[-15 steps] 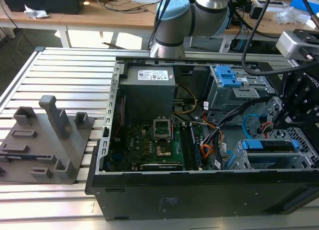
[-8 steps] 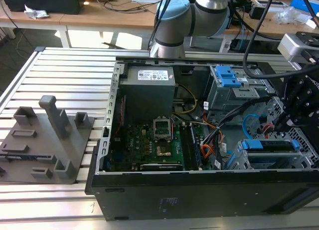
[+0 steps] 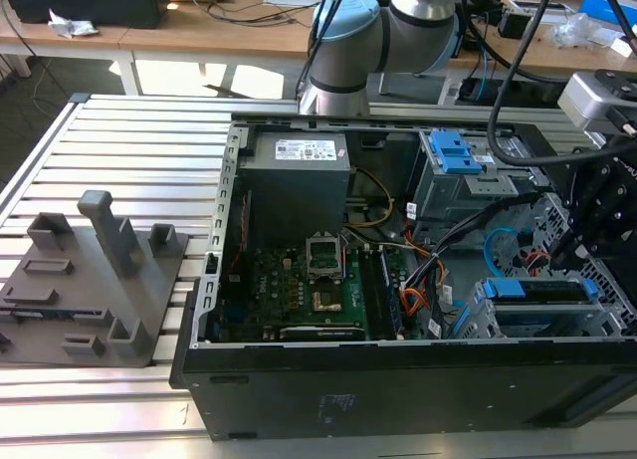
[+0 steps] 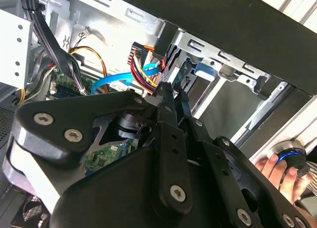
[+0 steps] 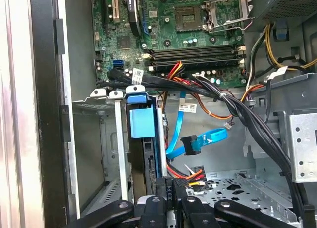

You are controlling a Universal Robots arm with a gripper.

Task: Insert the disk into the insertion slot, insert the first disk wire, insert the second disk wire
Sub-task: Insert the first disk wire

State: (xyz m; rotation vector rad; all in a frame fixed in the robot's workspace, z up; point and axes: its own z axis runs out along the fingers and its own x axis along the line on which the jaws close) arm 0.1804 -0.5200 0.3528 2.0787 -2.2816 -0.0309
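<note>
The disk (image 5: 143, 123) already sits in the insertion slot (image 5: 89, 134), standing on edge in 1 bay with its blue carrier tab facing out. In the exterior view that light grey cage is at the computer case's (image 3: 398, 389) near corner on the exterior view's right, and the carrier's blue strip runs along the cage's top.

The gripper (image 5: 169, 196) hangs at the exposed end of the disk. Its 2 fingers (image 5: 154, 208) stand close together with a small black plug pinched between them. This plug belongs to the first disk wire (image 5: 190, 174), a red, yellow and black bundle that curves away over the case's perforated floor. In the second wrist view the narrow fingertips (image 4: 168, 94) point at the same bundle. Whether the plug is seated in the disk cannot be told.

The second disk wire (image 5: 208, 139) – flat and bright blue – loops down just beside the disk, and its dark plug lies mid-air, not in the claw.

The motherboard (image 5: 198, 20) fills the case's middle, and a darker cage with blue latches (image 3: 453, 152) sits at the far edge. The arm (image 3: 398, 21) reaches in from the far side of the ribbed metal table (image 3: 149, 150), where a grey fixture (image 3: 100, 280) rests near the edge on the exterior view's left. A person's hand (image 4: 275, 171) holds a round device outside the case.
</note>
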